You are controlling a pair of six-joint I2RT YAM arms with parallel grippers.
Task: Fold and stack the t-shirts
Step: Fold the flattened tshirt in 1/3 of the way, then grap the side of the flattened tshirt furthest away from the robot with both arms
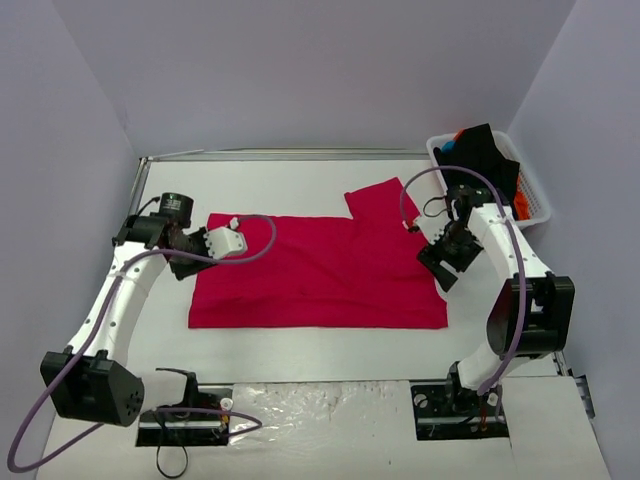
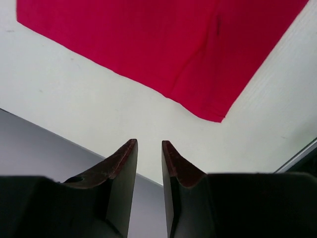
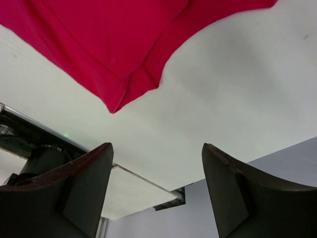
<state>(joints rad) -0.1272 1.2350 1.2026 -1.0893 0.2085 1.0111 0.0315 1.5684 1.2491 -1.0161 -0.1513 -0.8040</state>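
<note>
A crimson-red t-shirt [image 1: 320,270] lies spread flat in the middle of the white table [image 1: 300,180], with one sleeve sticking out at its far right. My left gripper [image 1: 186,262] hovers over the shirt's left edge. Its jaws stand a narrow gap apart with nothing between them [image 2: 148,143], and the red cloth [image 2: 163,44] lies beyond the tips. My right gripper [image 1: 440,270] hangs over the shirt's right edge, wide open and holding nothing [image 3: 157,146]. A corner of the shirt [image 3: 114,54] shows ahead of it.
A white slatted basket [image 1: 540,205] stands at the back right corner. It holds a black shirt [image 1: 487,152], with orange [image 1: 520,206] and blue [image 1: 447,147] cloth showing. Grey walls close in on three sides. A clear plastic sheet [image 1: 330,400] lies between the arm bases.
</note>
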